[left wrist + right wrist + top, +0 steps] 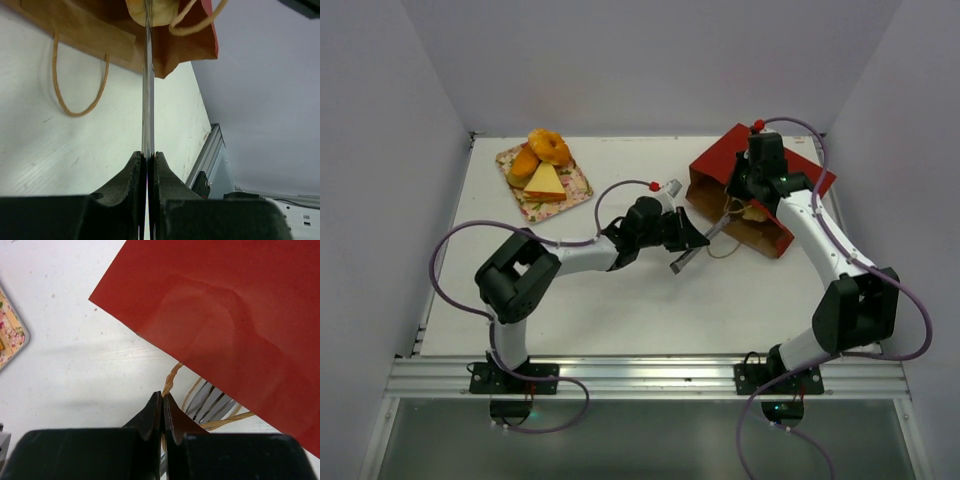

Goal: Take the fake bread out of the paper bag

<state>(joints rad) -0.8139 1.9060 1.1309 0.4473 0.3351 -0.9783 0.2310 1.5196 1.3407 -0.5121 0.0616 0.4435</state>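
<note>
Left gripper (148, 156) is clamping shut on a thin grey strip (147, 90), seen edge-on from the left wrist. The strip is reaching to the open mouth of the paper bag (720, 160), where a tan roll (162, 12) is showing inside; whether strip and roll are touching cannot be told. Right gripper (163, 397) is pinching closed on a cord handle (171, 376) at the bag's mouth, just beside the red outer panel. The bag is lying near the far right corner of the table (620, 310), its mouth facing the centre. A second handle (75, 112) is lying loose on the table. Near the far left corner, a floral tray (578, 188) is carrying a ring doughnut (548, 145), an orange bun (525, 162) and a yellow sandwich wedge (545, 180), well apart from the bag.
</note>
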